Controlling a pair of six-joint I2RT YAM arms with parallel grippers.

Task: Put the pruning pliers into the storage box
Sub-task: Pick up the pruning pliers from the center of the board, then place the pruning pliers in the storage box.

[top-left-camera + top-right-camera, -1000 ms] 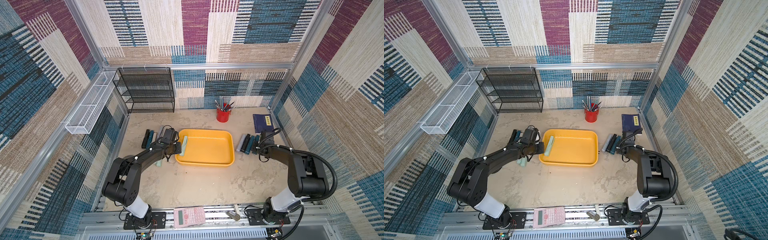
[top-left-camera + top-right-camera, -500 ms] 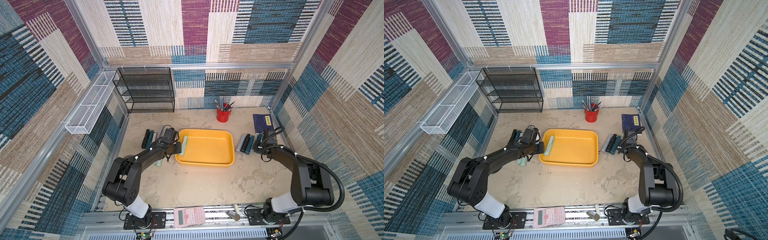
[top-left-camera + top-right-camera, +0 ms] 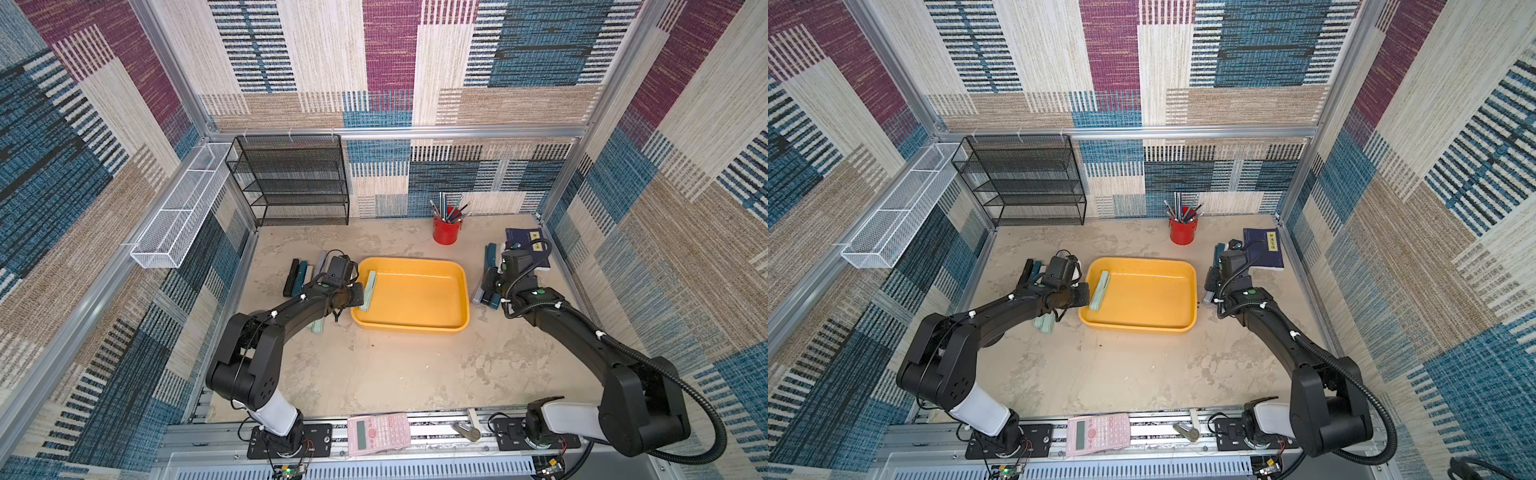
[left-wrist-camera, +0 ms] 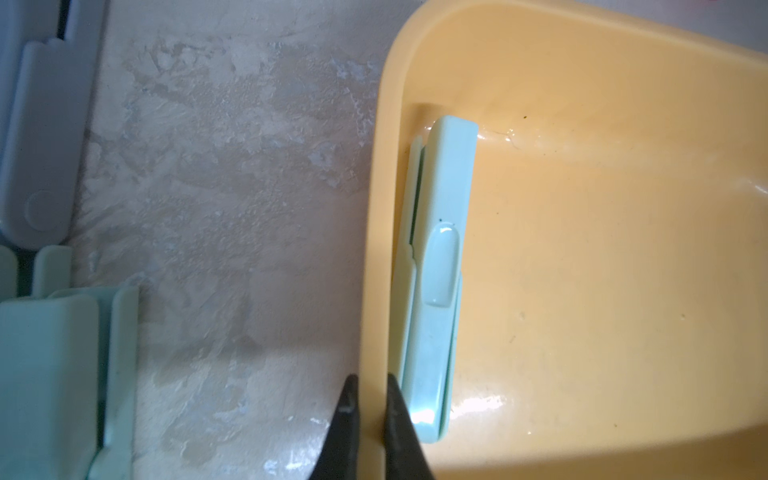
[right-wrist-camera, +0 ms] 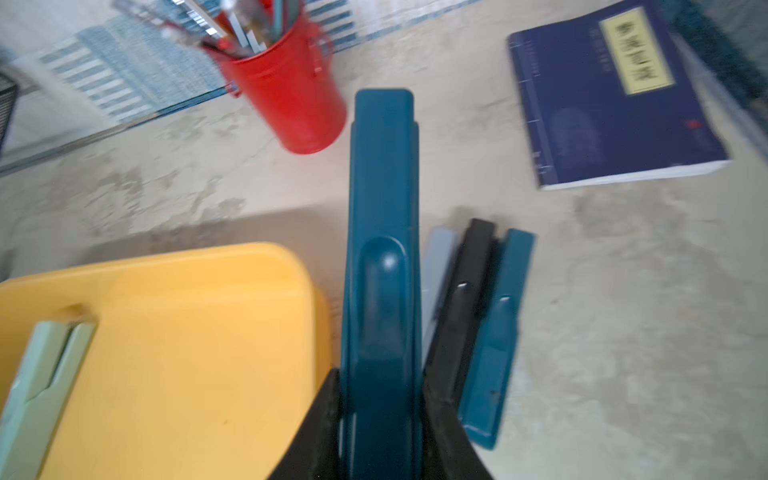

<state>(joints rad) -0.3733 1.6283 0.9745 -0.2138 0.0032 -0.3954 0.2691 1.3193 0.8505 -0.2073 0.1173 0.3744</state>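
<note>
The yellow storage box sits mid-table. One mint green pruning pliers lies inside along its left wall. My left gripper is shut on that wall's rim. My right gripper is shut on a teal blue pruning pliers, held off the table just right of the box. Below it lie grey, black and teal pliers. Several more pliers lie left of the box, partly hidden by my left arm.
A red pen cup and a dark blue book stand behind the right arm. A black mesh rack is at the back left, with a white wire basket on the left wall. The pink calculator lies on the front rail.
My right gripper has risen from the row right of the box and moved back with the teal pliers in it. The left arm has not moved.
</note>
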